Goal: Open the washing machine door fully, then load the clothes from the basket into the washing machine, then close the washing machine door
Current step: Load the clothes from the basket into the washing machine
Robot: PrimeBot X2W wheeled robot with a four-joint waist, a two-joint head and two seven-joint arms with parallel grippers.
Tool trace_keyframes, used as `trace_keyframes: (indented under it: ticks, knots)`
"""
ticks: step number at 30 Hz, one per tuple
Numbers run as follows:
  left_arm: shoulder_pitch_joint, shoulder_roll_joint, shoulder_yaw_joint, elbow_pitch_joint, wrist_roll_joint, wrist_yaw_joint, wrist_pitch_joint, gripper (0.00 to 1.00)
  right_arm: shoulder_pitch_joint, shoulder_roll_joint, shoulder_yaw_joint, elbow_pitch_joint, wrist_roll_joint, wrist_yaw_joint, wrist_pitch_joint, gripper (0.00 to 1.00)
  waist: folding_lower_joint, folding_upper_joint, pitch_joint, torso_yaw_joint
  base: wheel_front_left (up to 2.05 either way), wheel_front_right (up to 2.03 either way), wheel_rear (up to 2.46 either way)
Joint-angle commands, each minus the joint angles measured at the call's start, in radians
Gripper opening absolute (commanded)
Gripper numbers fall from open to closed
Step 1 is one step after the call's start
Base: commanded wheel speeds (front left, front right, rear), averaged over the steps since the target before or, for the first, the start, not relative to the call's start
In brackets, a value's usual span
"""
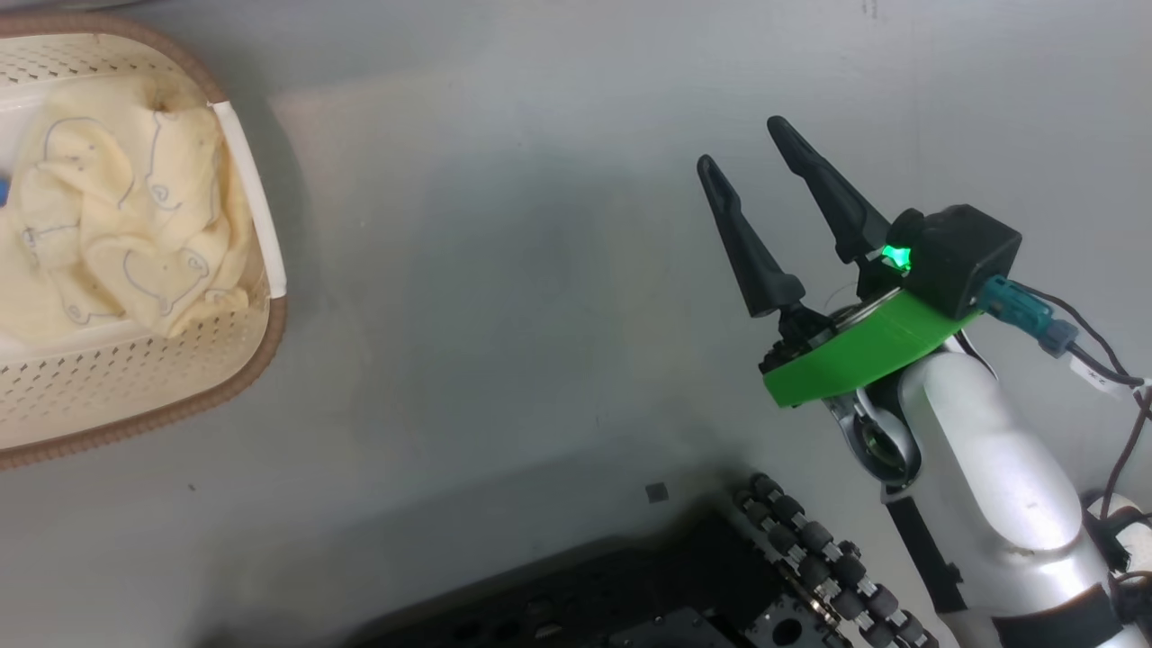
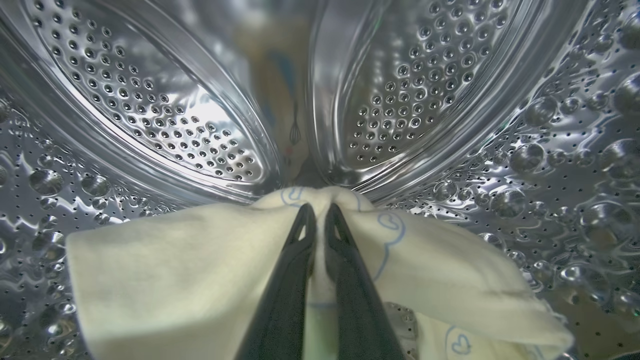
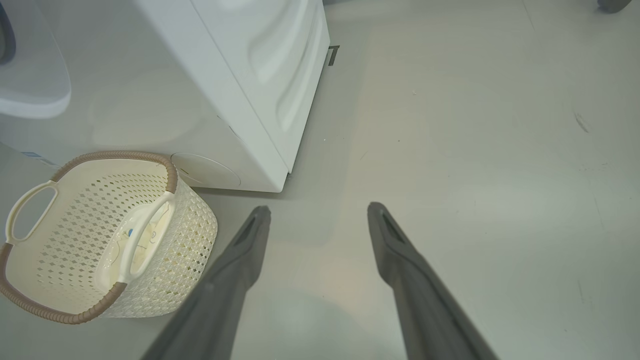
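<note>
Left gripper (image 2: 320, 207) clamped on cream garment (image 2: 175, 270) inside steel drum (image 2: 150, 100), garment's lower edge cut off, right gripper (image 1: 742, 148) spread empty over floor (image 1: 540, 270), more clothes (image 1: 126, 225) in basket (image 1: 261, 360), half out of frame

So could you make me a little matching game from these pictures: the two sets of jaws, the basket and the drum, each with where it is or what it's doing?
Things:
1. left jaws
2. right jaws
3. basket
4. drum

Places and states:
A. on the floor by the washing machine, clothes inside
B. open over bare floor
C. shut on a cream garment
D. shiny steel, full of holes

Pairs: 1-C, 2-B, 3-A, 4-D.
</note>
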Motion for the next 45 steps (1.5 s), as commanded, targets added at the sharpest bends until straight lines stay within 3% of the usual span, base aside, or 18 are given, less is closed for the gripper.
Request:
trace_keyframes:
  ticks: [1,9,10,11,25,45]
  knots:
    - [-0.046,0.055,-0.009,-0.013,0.011,-0.005,-0.024,0.0,0.028,0.003,0.017,-0.027,0.009,0.0,-0.009,1.0,0.0,0.0,0.003,-0.002,0.0,0.0,0.0]
    - [-0.05,0.038,-0.099,0.028,-0.061,-0.007,-0.064,0.0,0.024,0.003,0.016,-0.02,0.002,0.0,-0.009,1.0,0.0,0.0,-0.005,0.006,0.0,0.0,0.0]
    - [-0.05,0.04,-0.113,0.029,-0.063,-0.007,-0.073,0.56,0.024,0.003,0.016,-0.019,0.001,0.0,-0.009,1.0,0.0,0.0,-0.007,0.008,0.0,0.0,0.0]
    - [-0.048,0.04,-0.119,0.037,-0.074,-0.007,-0.073,1.0,0.024,0.003,0.016,-0.018,0.0,0.0,-0.009,1.0,0.0,0.0,-0.011,0.009,0.0,0.0,0.0]
    - [0.062,0.037,-0.23,0.062,-0.191,-0.007,-0.142,1.0,0.026,0.003,-0.023,0.006,-0.049,0.0,-0.009,1.0,0.0,0.0,-0.128,0.054,0.0,0.0,0.0]
    - [0.575,0.059,-0.364,-0.095,-0.497,-0.007,-0.199,1.0,0.115,0.003,-0.084,0.082,-0.127,0.0,-0.009,1.0,0.0,0.0,-0.529,0.179,0.0,0.0,0.0]
